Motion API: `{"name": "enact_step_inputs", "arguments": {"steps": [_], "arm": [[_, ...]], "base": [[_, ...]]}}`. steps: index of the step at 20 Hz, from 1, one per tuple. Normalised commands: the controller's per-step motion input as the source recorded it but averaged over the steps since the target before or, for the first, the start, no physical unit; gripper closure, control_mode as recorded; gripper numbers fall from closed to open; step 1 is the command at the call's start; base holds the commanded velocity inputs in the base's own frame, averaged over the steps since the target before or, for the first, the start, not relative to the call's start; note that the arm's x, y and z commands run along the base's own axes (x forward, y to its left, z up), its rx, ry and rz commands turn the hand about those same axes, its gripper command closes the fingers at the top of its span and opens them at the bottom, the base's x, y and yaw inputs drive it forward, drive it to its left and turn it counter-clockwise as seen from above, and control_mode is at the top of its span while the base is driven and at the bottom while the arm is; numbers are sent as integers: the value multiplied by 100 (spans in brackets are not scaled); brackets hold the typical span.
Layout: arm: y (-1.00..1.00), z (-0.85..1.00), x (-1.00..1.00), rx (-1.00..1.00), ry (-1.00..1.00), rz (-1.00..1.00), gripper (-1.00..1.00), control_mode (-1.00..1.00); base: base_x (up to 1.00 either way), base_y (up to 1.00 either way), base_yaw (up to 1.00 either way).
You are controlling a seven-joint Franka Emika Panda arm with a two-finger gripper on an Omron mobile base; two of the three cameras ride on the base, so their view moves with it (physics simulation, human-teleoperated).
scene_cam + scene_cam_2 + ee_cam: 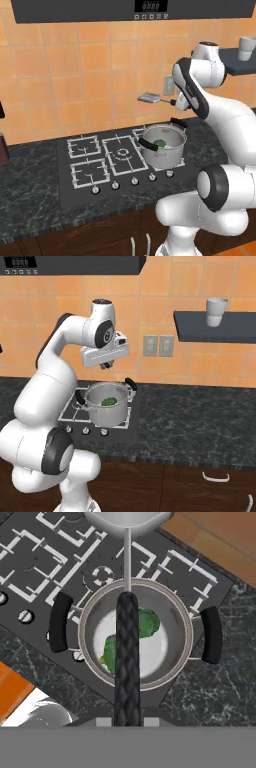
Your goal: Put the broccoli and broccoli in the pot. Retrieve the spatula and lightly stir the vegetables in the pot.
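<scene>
My gripper (176, 102) (127, 722) is shut on the spatula's black handle (127, 657) and hangs above the pot. The spatula (149, 97) lies level in the air, its silvery head (125, 519) pointing left over the burners. Below stands the steel pot (165, 154) (107, 413) (186, 632) with black side handles, on the hob's right burner. Two green broccoli florets (148, 623) (109, 651) lie on its bottom, partly hidden by the handle. They show as a green patch (161, 143) (109, 401) in the base views. In the right base view the hand (105, 363) hangs well above the pot rim.
The black hob (90, 165) has white grates and a row of knobs (134, 181) along its front. A dark stone counter (200, 421) runs to the right. A wall shelf (215, 331) carries a white cup (216, 311). Wall sockets (158, 346) sit behind the pot.
</scene>
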Motion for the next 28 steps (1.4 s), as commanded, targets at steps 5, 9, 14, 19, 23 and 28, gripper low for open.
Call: {"name": "enact_step_inputs", "arguments": {"steps": [5,9,14,19,23,28], "arm": [[-18,0,18,-16,0,3,100,-100],[0,3,14,-24,-1,10,100,-100],[-4,2,4,-6,-13,24,100,-100],[-15,3,6,0,-17,25,100,-100],[-9,2,0,0,-11,21,100,-100],[-7,6,6,-4,-23,18,100,-100]], "base": [[0,0,0],[0,0,0],[0,0,0],[0,0,0],[0,0,0],[0,0,0]]}}
